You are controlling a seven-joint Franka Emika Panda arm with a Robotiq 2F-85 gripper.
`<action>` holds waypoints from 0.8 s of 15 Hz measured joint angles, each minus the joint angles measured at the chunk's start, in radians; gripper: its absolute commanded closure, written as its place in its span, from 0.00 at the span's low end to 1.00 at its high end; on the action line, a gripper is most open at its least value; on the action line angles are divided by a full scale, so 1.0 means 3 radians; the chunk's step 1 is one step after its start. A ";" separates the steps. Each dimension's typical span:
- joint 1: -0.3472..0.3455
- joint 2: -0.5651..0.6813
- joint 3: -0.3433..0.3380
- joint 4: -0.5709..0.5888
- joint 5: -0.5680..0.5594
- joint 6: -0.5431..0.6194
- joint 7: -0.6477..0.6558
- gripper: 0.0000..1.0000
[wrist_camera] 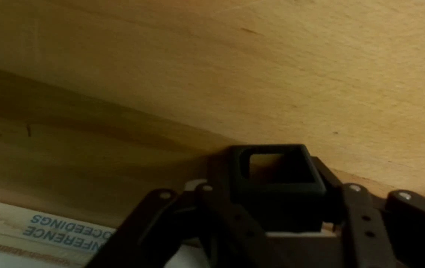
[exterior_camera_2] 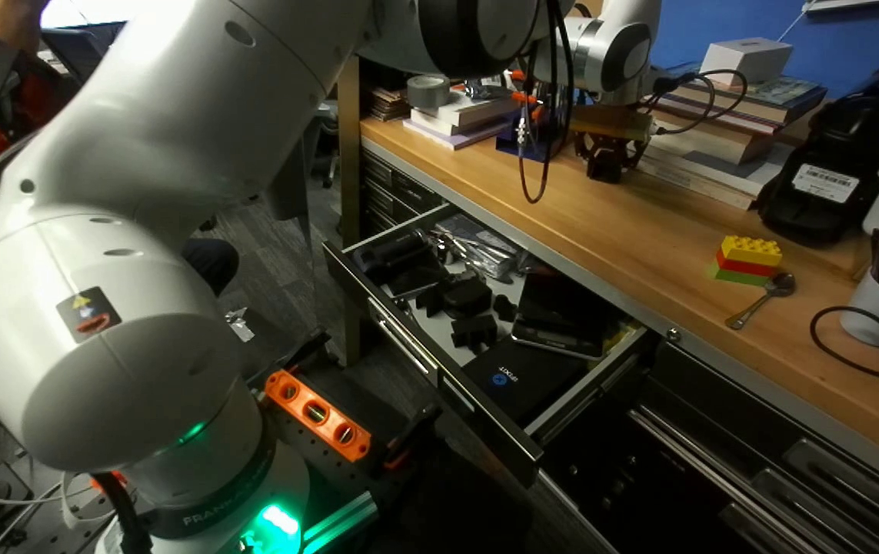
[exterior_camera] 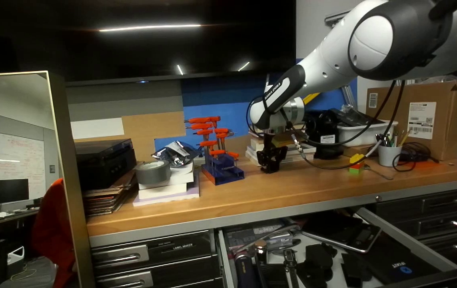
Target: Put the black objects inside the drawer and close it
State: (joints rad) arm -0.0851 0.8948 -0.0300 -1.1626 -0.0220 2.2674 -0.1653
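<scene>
On the wooden tabletop, a small hollow black object (wrist_camera: 275, 190) stands between the fingers of my gripper (exterior_camera_2: 607, 158). In the wrist view both fingers are still apart around it, and the gripper is closing on it, low over the wood. An exterior view shows the same gripper (exterior_camera: 270, 164) in front of the books, where the object blends with the dark fingers. Below the table edge the drawer (exterior_camera_2: 501, 438) is pulled out. Among its contents lie more black objects (exterior_camera_2: 466, 296), one of them a blocky piece (exterior_camera_2: 474, 331).
A book stack (exterior_camera_2: 716, 127) is close behind the gripper. Beside it stands a blue rack (exterior_camera: 222, 170) of orange-handled tools. Toy bricks (exterior_camera_2: 747, 261), a spoon (exterior_camera_2: 762, 300) and a pen cup (exterior_camera: 390, 156) stand farther along the table. Inside the drawer are a tablet (exterior_camera_2: 558, 342) and tools.
</scene>
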 measured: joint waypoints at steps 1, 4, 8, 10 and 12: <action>0.0000 0.0001 0.0000 0.0015 0.0000 -0.0016 0.0000 0.75; 0.0004 -0.0003 -0.0030 0.0025 -0.0004 -0.0069 0.0047 0.75; 0.0023 -0.0110 -0.0141 -0.0096 -0.0046 -0.0216 0.0267 0.75; 0.0012 -0.0255 -0.0159 -0.0310 -0.0046 -0.0254 0.0288 0.75; -0.0002 -0.0448 -0.0160 -0.0603 -0.0046 -0.0261 0.0288 0.75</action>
State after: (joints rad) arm -0.0856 0.7603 -0.0779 -1.3436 -0.0358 2.1891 -0.0790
